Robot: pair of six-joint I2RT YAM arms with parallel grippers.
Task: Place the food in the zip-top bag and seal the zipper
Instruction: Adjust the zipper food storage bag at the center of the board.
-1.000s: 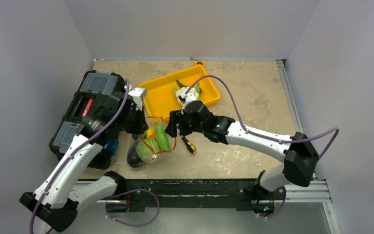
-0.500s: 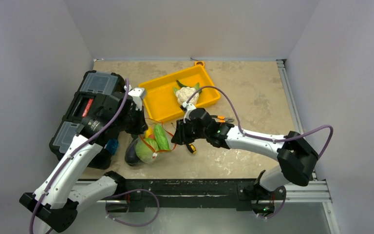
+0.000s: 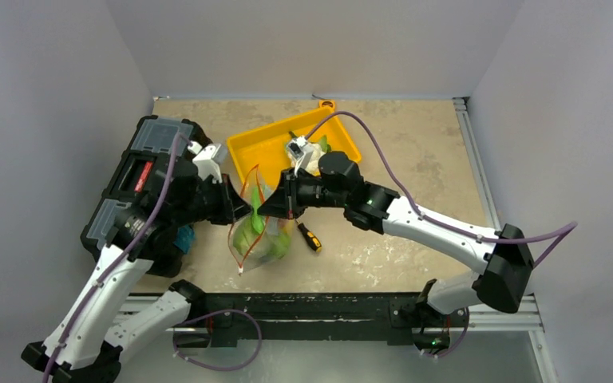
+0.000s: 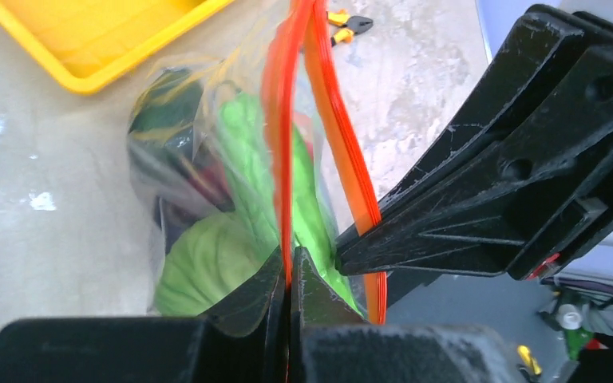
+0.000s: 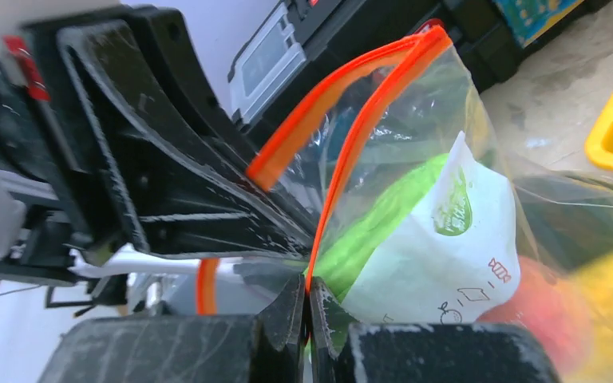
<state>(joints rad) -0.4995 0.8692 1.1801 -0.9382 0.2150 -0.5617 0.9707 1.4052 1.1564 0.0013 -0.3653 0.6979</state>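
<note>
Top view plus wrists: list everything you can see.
table: 1, beige, under everything
zip-top bag: 1, clear, held between both hands
zipper: 1, red-orange, bag mouth, open
food: several, mostly green, inside bag
cauliflower: 1, white-green, in tray, mostly hidden
tray: 1, yellow, behind bag
screwdriver: 1, black-yellow, right of bag
pliers: 1, orange-handled, on table
toolbox: 1, black, left side
left hand: shut on zipper
right hand: shut on zipper

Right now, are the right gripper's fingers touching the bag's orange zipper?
Touching. In the right wrist view the fingers of the right gripper are shut on the zipper, the orange strip running straight into the seam between them.
</note>
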